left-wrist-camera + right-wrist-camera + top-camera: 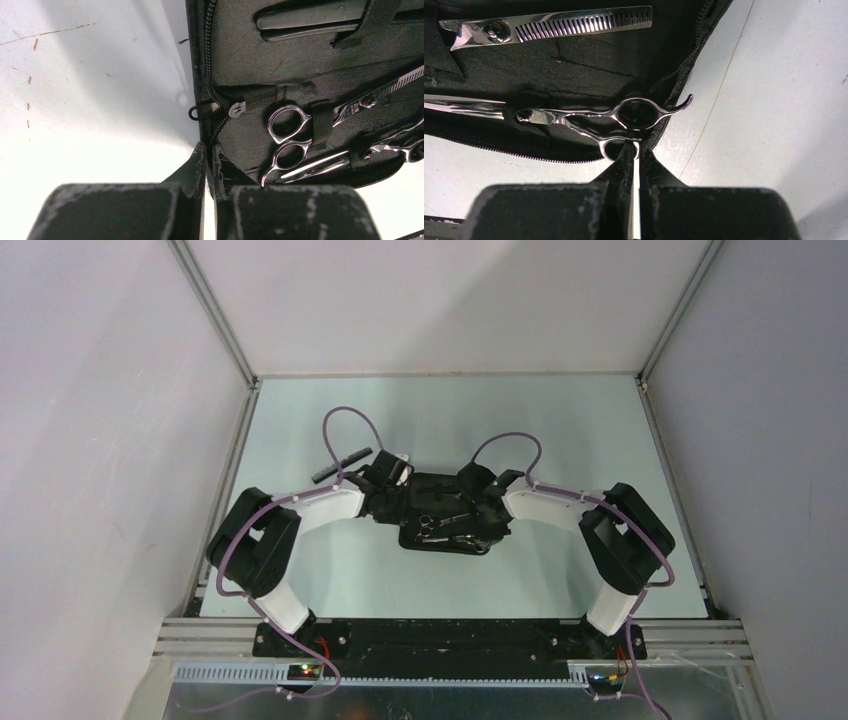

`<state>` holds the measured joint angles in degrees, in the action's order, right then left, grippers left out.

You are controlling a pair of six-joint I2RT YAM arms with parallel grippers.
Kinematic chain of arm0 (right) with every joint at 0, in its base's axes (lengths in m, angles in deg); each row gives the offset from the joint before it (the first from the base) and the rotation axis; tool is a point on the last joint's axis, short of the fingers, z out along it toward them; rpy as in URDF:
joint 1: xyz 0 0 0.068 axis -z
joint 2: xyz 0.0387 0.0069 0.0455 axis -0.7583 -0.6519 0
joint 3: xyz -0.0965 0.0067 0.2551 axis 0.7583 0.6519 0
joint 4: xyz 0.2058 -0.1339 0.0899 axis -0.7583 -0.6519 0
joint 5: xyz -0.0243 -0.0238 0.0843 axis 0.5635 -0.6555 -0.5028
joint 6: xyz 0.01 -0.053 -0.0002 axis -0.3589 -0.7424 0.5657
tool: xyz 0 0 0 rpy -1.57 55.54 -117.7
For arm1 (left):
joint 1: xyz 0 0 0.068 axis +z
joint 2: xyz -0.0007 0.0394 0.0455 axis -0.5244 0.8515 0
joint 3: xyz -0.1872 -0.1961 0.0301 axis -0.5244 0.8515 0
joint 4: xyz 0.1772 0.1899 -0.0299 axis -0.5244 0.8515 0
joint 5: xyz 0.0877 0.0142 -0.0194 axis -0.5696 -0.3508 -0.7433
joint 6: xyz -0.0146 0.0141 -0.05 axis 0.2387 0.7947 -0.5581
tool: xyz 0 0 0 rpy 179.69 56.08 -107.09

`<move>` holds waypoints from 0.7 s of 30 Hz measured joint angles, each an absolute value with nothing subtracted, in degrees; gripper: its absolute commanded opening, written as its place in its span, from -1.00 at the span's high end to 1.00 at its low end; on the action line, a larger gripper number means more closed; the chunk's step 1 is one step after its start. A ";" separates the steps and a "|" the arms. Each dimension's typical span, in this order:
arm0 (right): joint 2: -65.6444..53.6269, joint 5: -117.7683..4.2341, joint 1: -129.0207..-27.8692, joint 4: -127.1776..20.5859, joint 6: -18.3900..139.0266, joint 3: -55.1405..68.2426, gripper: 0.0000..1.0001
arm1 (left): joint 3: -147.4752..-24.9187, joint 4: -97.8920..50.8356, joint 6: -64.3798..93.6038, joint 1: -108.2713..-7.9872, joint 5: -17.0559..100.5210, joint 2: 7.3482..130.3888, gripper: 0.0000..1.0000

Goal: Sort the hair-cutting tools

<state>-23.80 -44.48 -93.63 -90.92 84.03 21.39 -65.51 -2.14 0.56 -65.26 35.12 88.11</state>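
My left jaws are pressed together on the zippered edge of the open black pouch [250,65]. One fingertip [194,162] sits on the outer side of the zipper and the other on the lining.

The pouch lies flat in the middle of the bench [400,585], between my two wrists. Just beyond my left fingertips are the ring handles of the thinning scissors [287,135]. They are held under a strap inside the pouch, with the toothed blade running away towards my right arm.

My right jaws are clamped on the lower ring of the straight scissors [636,114]. These lie across the pouch's zippered rim, with the rings at the edge and the blade pointing inward under a strap.

A long dark bar [310,17] is tucked under another strap at the far side of the lining. I cannot tell whether it is a comb or clips.

One dark stick lies on the bench just left of the pouch, beside my left wrist.
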 measured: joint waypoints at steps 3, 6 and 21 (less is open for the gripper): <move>-25.07 -44.68 -93.63 -92.32 83.09 19.82 1.00 | -65.42 -2.27 0.52 -65.26 35.12 88.05 0.90; -26.73 -44.53 -94.05 -94.13 81.32 17.61 1.00 | -65.34 -2.40 0.48 -65.26 35.12 87.96 0.90; -29.90 -44.35 -97.59 -92.60 80.20 13.74 1.00 | -64.40 -3.40 -0.51 -65.39 34.64 87.35 0.97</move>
